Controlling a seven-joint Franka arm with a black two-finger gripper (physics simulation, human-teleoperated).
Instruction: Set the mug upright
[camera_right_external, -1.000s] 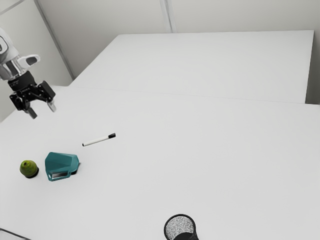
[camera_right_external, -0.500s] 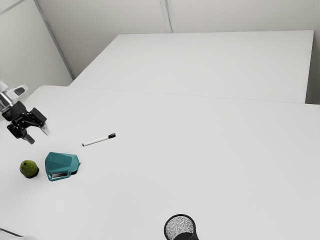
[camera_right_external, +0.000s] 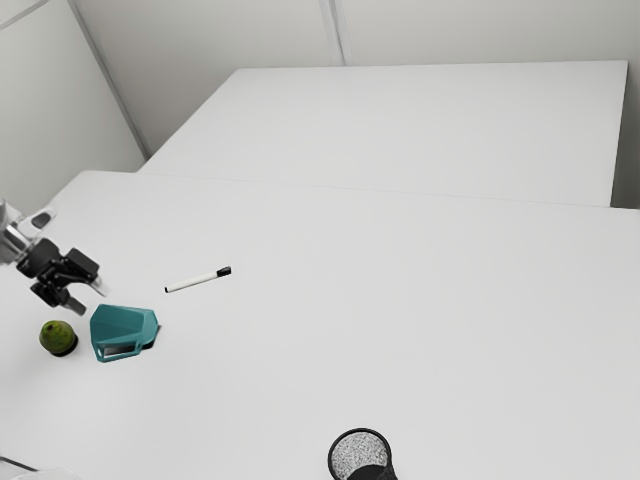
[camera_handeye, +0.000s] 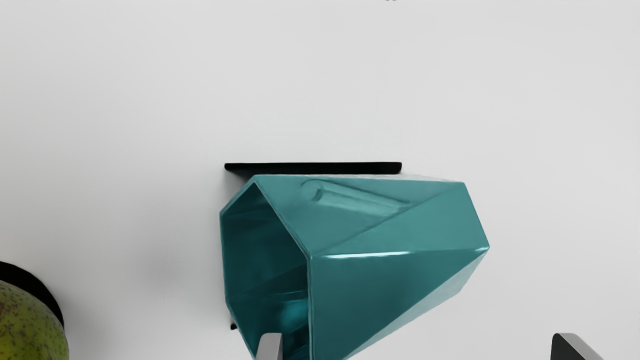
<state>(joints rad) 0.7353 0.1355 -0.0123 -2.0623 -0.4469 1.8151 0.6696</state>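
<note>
Wrist view — open-mouthed mug (camera_handeye: 385, 265), exterior view — marker (camera_right_external: 198, 281)

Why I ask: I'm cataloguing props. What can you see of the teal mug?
The mug is teal and glossy, perhaps glazed ceramic, with flat facets and a darker hollow inside. A slotted loop, probably its handle, shows along one side. It lies on its side on the table, mouth toward the green fruit. The open pincer is close; contact can't be judged.

A broad white counter (camera_right_external: 450, 300) lies under soft, even light, a second flat white surface (camera_right_external: 420, 130) beyond it, and plain pale grey walls (camera_right_external: 200, 50) meet at a dark-edged corner
</note>
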